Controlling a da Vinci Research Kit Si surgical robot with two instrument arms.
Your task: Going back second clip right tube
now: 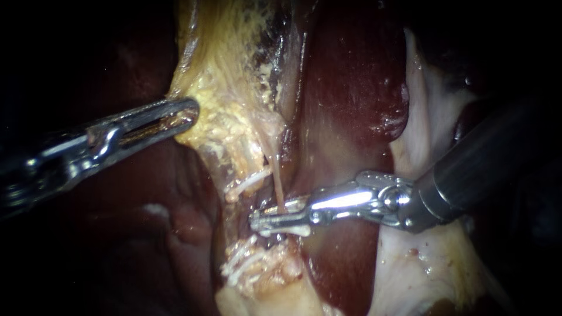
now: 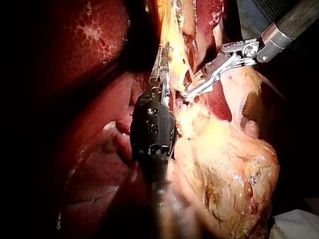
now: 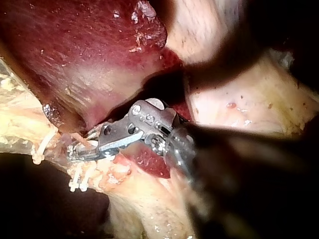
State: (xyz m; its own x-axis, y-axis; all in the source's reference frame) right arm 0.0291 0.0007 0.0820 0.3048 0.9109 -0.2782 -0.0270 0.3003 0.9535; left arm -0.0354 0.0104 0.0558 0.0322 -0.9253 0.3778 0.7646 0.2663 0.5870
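Crossing the right tube almost at a right angle, the right instrument lies with its long axis running right to left, while the thin pinkish tube runs far to near. Its jaws stand narrowly parted, with the tube's near end passing between them. Pressure from both sides cannot be made out, but they are nearly shut, with the tube and its clip between them. A white clip sits against the nearer jaw, where tube and jaws meet. A second white clip lies just to the left on a neighbouring strand, and a clip cluster sits nearer still.

The left instrument is well apart to the far left. Its jaws appear drawn together on the edge of the yellow fatty tissue, holding it out leftward, away from the dark liver.

The withdrawal turns on one relation: the tube lies toward the jaws' tips and the shaft leaves to the right. Backing out along that axis should therefore clear tube and clip without dragging across either — provided the jaws are parted enough.
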